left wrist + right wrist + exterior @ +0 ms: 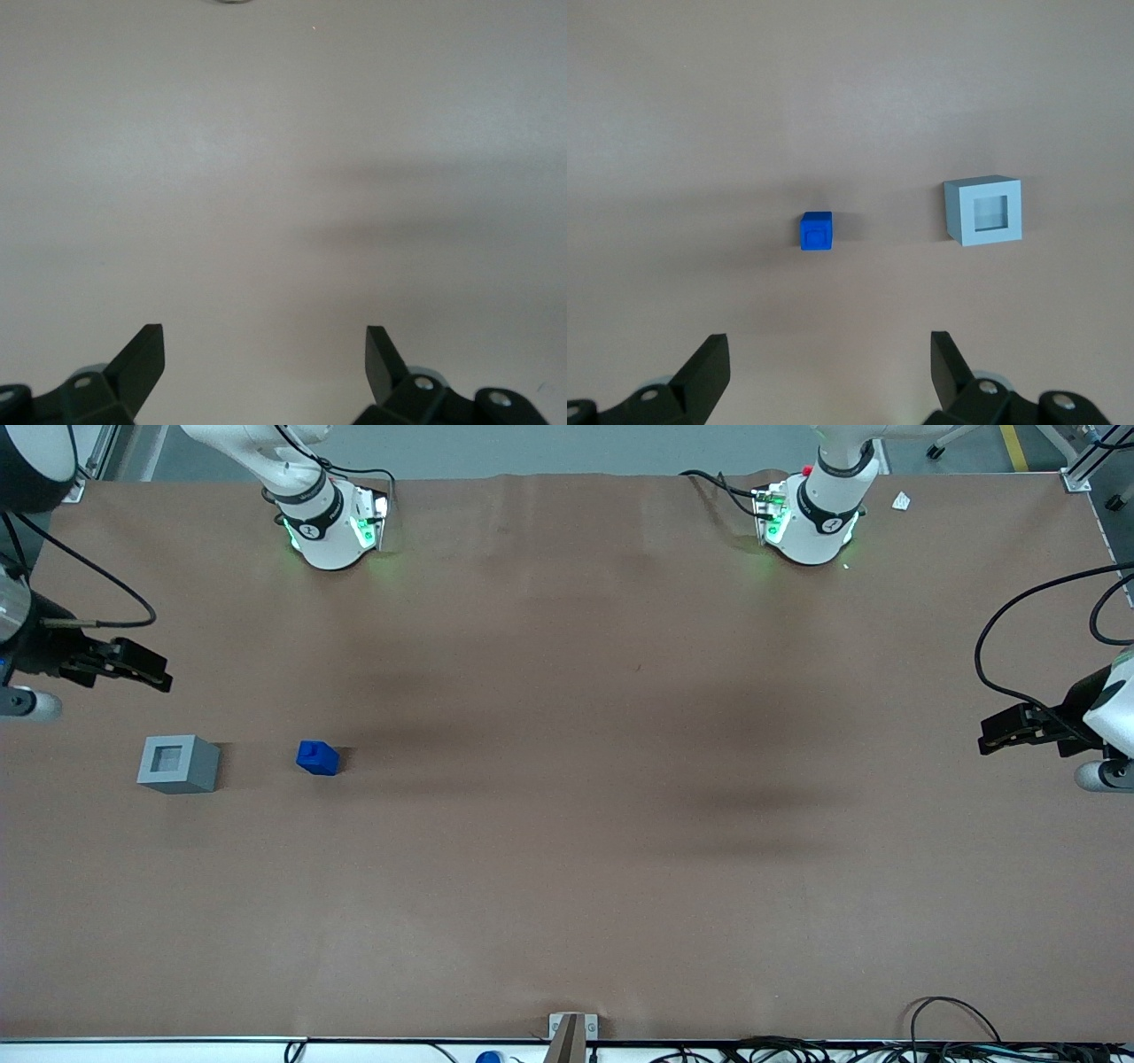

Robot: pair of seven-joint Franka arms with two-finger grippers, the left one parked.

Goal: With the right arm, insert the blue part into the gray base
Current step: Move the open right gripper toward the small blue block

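The blue part (317, 757) (816, 231) lies on the brown table, a small bright blue block. Beside it, farther toward the working arm's end of the table, stands the gray base (179, 763) (984, 211), a light gray cube with its square recess facing up. My right gripper (146, 670) (830, 354) hangs above the table at the working arm's end, farther from the front camera than the base, apart from both blocks. Its fingers (709, 361) stand wide open with only bare table between them.
Two white arm bases (330, 518) (811, 514) stand along the table's back edge. The brown table (567, 824) stretches wide toward the parked arm. Cables (957, 1036) lie along the front edge, and a small bracket (571, 1032) sits at its middle.
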